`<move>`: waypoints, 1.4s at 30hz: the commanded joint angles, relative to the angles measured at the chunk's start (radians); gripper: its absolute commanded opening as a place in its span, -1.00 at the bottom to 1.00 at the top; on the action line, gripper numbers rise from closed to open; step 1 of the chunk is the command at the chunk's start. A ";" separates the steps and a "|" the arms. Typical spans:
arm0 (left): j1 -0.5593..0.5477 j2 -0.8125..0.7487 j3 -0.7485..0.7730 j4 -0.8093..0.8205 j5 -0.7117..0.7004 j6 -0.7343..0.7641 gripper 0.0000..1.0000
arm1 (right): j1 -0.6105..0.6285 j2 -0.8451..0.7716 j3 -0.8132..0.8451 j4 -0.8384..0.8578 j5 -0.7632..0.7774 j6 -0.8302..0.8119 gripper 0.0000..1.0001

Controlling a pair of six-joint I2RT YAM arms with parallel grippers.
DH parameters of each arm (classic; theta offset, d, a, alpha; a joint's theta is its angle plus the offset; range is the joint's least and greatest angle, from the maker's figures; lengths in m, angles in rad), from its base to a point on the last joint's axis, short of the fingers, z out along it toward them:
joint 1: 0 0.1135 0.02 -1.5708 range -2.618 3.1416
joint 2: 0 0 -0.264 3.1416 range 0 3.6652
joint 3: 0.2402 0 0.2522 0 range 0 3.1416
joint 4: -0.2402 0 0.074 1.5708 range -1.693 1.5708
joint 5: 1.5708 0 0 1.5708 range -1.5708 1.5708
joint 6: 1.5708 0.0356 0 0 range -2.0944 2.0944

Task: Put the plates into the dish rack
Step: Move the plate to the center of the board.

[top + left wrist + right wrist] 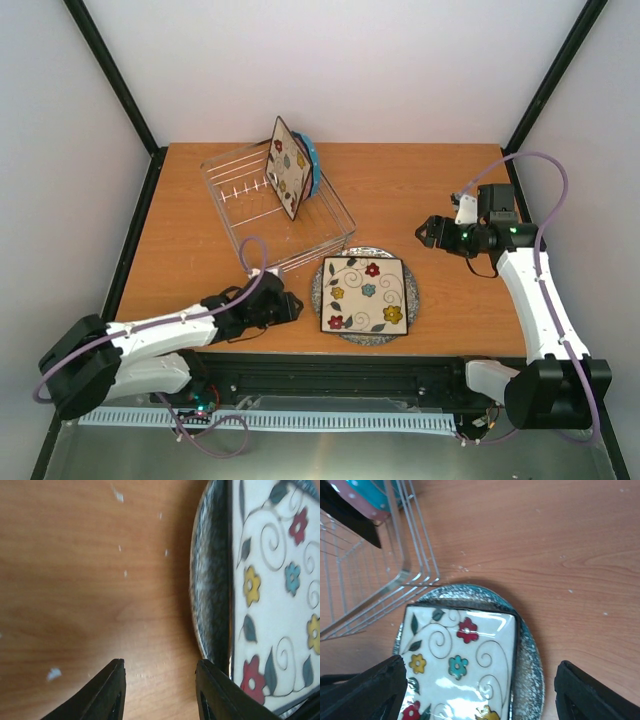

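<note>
Left pincer [160,676] apart; grey speckled plate [210,580] rim by its right finger, square flowered plate [270,595] cut off. Right pincer [480,672] wide apart above both; right wrist view, unlike left, catches dish rack [412,575] corner.

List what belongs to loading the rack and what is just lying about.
Job: wire dish rack; square flowered plate and blue dotted plate standing in it; second square flowered plate on the round grey speckled plate.
Lying about: white specks on the table.

Arms: my left arm [150,338] and right arm [540,300] wear white shells with black joints.
Cables: a lilac cable [540,154] loops along each.
Left gripper [160,662]: black fingers [107,697], tapering wedges.
Right wrist: green lights glowing.
</note>
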 commanded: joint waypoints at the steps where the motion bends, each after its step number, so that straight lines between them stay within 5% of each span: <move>1: -0.112 0.056 -0.010 0.128 -0.146 -0.182 -0.23 | -0.007 -0.009 0.047 0.026 -0.088 0.031 0.60; 10: -0.175 0.194 -0.001 0.291 -0.234 -0.289 -0.06 | 0.002 -0.056 0.007 0.040 -0.152 0.069 0.59; 21: -0.183 0.308 0.026 0.371 -0.223 -0.292 -0.12 | 0.007 -0.086 -0.029 0.030 -0.137 0.067 0.60; 26: -0.183 0.350 0.045 0.417 -0.206 -0.267 -0.27 | 0.006 -0.084 -0.028 0.030 -0.130 0.071 0.60; 36: -0.183 0.449 0.110 0.486 -0.143 -0.237 -0.97 | 0.005 -0.058 0.027 0.024 -0.062 0.065 0.61; 42: -0.195 0.521 0.189 0.502 -0.115 -0.225 -0.99 | -0.005 -0.032 0.147 0.022 0.008 0.085 0.65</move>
